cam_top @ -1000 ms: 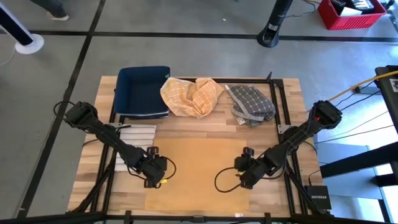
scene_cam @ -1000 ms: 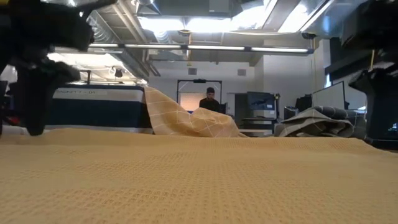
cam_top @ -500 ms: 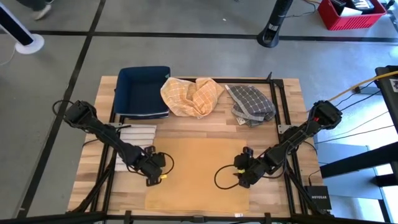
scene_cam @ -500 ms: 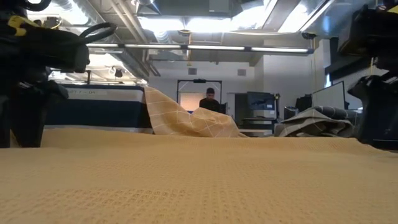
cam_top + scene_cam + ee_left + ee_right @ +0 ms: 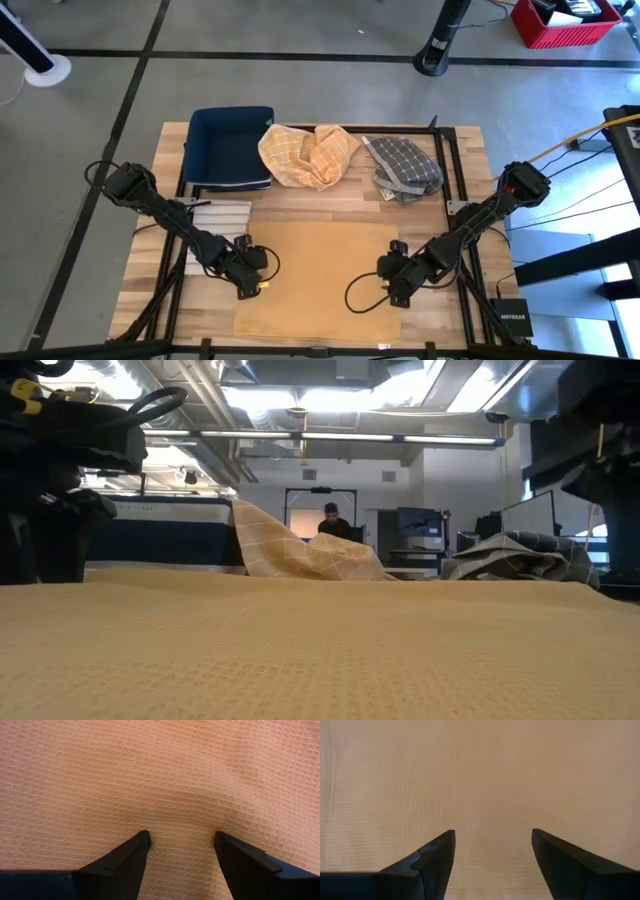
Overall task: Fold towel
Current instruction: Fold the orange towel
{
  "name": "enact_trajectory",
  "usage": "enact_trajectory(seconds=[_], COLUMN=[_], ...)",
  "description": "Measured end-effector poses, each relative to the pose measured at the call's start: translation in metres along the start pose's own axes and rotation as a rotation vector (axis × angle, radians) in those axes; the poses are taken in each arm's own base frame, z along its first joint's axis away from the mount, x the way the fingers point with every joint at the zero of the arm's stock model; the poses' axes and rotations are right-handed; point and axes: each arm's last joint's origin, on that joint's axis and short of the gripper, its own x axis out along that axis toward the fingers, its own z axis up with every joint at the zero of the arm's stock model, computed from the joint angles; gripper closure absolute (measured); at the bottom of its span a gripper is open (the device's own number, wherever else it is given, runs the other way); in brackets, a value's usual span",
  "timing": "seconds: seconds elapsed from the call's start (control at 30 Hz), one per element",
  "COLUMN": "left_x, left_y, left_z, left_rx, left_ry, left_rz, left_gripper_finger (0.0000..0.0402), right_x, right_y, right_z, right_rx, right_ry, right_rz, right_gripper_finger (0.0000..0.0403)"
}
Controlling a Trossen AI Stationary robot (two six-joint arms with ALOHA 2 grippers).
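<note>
Both grippers, left (image 5: 252,283) and right (image 5: 393,290), spread over the tan towel (image 5: 318,280)'s side edges; next we must pinch cloth.

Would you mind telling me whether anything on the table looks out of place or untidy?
Mostly tidy. The tan towel lies flat, with both open grippers, left and right, at its side edges. Behind it, a yellow checked towel and a grey checked towel lie crumpled in heaps, the yellow one spilling against the blue bin.
</note>
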Motion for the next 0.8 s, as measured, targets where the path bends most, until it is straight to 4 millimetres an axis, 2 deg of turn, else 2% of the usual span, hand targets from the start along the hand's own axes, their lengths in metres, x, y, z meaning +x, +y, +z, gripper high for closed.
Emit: enact_trajectory(seconds=[0.13,0.4,0.53,0.8], left_x=[0.0,0.0,0.0,0.0], left_y=[0.0,0.0,0.0,0.001], left_z=[0.0,0.0,0.0,-0.003], left_rx=[0.0,-0.012,-0.005,0.129], left_ry=[0.001,0.002,0.003,0.041], left_rz=[0.001,0.001,0.001,-0.005], left_gripper_finger=[0.0178,0.0178,0.0178,0.0178], right_x=[0.004,0.027,0.03,0.028], right_y=[-0.002,-0.009,-0.009,-0.013], right_z=[-0.004,-0.017,-0.018,-0.024], right_rx=[-0.01,-0.032,-0.039,-0.048], right_ry=[0.021,0.091,0.107,0.177], right_rz=[-0.022,-0.099,-0.115,-0.141], right_gripper_finger=[0.0139,0.0139,0.0139,0.0139])
